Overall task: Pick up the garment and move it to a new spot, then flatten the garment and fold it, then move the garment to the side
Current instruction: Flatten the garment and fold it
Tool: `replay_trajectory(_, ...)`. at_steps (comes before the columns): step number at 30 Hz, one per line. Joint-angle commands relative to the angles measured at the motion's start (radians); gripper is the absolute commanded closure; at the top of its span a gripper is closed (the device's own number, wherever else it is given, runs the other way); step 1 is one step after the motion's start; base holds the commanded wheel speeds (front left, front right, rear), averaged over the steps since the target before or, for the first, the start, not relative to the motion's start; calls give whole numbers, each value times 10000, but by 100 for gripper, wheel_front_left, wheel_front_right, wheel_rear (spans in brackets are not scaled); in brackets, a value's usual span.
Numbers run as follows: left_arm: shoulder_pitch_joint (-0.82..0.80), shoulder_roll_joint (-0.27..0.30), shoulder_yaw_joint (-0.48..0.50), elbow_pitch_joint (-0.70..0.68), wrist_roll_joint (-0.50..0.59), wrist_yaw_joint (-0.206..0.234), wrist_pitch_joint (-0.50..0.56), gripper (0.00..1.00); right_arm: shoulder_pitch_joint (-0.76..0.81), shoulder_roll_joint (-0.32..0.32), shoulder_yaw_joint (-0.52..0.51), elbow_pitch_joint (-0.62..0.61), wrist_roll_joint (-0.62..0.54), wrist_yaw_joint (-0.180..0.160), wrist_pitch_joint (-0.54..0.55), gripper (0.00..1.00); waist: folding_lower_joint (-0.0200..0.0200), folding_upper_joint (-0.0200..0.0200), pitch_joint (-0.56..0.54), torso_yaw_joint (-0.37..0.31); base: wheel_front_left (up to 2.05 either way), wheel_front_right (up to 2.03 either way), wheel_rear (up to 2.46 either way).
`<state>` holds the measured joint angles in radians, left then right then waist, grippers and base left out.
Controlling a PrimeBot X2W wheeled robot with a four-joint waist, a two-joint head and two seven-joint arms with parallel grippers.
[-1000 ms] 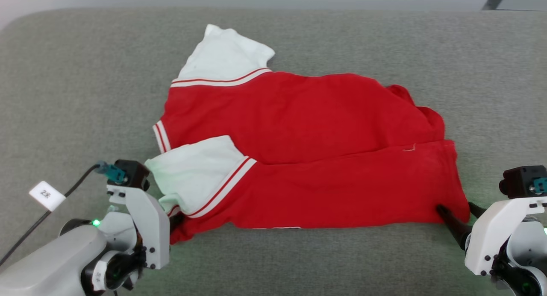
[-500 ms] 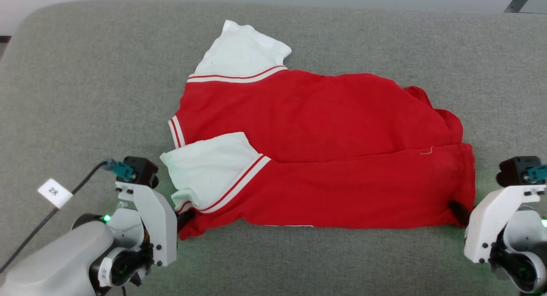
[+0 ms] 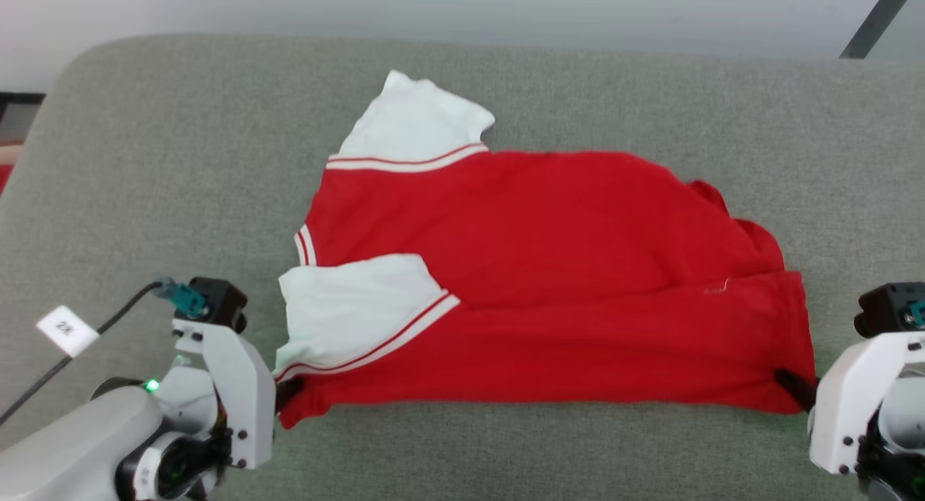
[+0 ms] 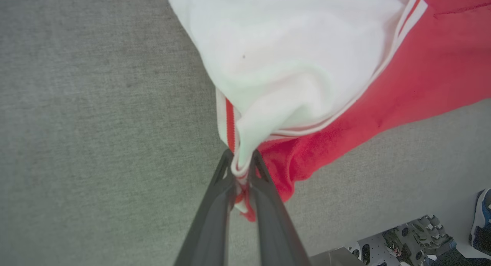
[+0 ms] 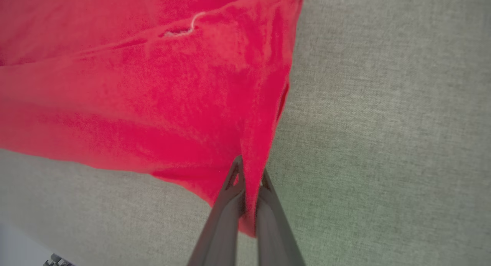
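The garment (image 3: 549, 270) is laid part-folded on the grey upholstered surface (image 3: 144, 161). Its near corners are clamped — sleeve end in the left end effector (image 4: 239, 170), hem end in the right end effector (image 5: 247, 189) — so the edge can be lifted evenly, probably for folding.

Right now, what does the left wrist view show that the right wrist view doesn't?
Left wrist view: the left gripper shut on the striped white-sleeve cuff of the red jersey shirt, and what looks like a shoe. Right wrist view: the right gripper shut on a plain red corner, near a loose white stitch. Shared: red cloth pinched between dark fingers over the grey woven surface.
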<state>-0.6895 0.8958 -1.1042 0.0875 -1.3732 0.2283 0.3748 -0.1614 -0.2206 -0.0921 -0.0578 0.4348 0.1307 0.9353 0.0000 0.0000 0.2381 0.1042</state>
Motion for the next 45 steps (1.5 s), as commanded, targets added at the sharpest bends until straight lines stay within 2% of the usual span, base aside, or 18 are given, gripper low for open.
replay_trajectory(1, 169, 271, 7, -256, -103, 225, 123, 100, 295, -127, -86, -389, 192, 0, 253, 100, 0, 0, -217, -6, 0, 0, 0)
replay_trajectory(11, 842, 1294, -63, -1931, -494, 1275, 464, 100, 1700, -182, -509, -1871, 492, -1, 1468, 100, 0, 0, -652, -26, 0, 0, 0)
replay_trajectory(16, 1284, 1518, -188, -2492, -600, 1636, 369, 100, 2293, 30, -668, -2223, 619, -1, 1665, 100, 0, 0, -744, -40, 0, 0, 0)
replay_trajectory(20, 1656, 1422, -290, -2587, -641, 1771, 107, 100, 2668, 287, -763, -2342, 550, -1, 1586, 100, 0, 0, -782, -56, 0, 0, 0)
replay_trajectory(25, 1861, 1042, -410, -2197, -609, 1641, -96, 100, 2743, 435, -624, -2128, 349, -1, 1412, 100, 0, 0, -811, -70, 0, 0, 0)
replay_trajectory(27, 1881, 914, -431, -2038, -620, 1545, -118, 84, 2706, 473, -555, -2025, 329, -1, 1359, 100, 0, 0, -832, -82, 0, 0, 0)
replay_trajectory(28, 1878, 880, -439, -1956, -611, 1478, -120, 71, 2675, 494, -558, -1995, 296, -1, 1317, 89, 0, 0, -844, -87, 0, 0, 0)
replay_trajectory(29, 1859, 856, -440, -1890, -588, 1474, -130, 60, 2645, 515, -556, -1970, 275, -1, 1265, 73, 0, 0, -856, -94, 0, 0, 0)
replay_trajectory(30, 1806, 859, -430, -1856, -544, 1447, -125, 54, 2616, 522, -535, -1950, 272, -1, 1206, 59, 0, 0, -870, -99, 0, 0, 0)
replay_trajectory(31, 1749, 885, -417, -1841, -491, 1450, -131, 44, 2590, 511, -529, -1949, 259, -1, 1163, 29, 0, 0, -883, -104, 0, 0, 0)
replay_trajectory(32, 1693, 935, -405, -1836, -459, 1484, -128, 38, 2568, 494, -536, -1942, 247, -1, 1122, 0, 0, 0, -898, -116, 0, 0, 0)
replay_trajectory(33, 1649, 981, -381, -1851, -437, 1536, -105, 18, 2552, 484, -557, -1946, 253, -1, 1126, 0, 0, 0, -918, -130, 0, 0, 0)
replay_trajectory(35, 1589, 1102, -322, -1959, -460, 1603, -62, 22, 2538, 484, -624, -2036, 305, -1, 1097, 0, 0, 0, -957, -165, 0, 0, 0)
replay_trajectory(41, 985, 1587, 21, -2456, -177, 1774, -2, 7, 2552, 606, -877, -2477, 364, -1, 828, 0, 0, 0, -967, -286, 0, 0, 0)
replay_trajectory(42, 811, 1649, 88, -2519, -39, 1722, -35, 0, 2489, 657, -905, -2591, 409, -1, 686, 0, 0, 0, -947, -326, 0, 0, 0)
replay_trajectory(45, 237, 1644, 354, -2518, 315, 1562, -165, 0, 2285, 752, -900, -2889, 363, -1, 78, 0, 0, 0, -860, -475, 0, 0, 0)
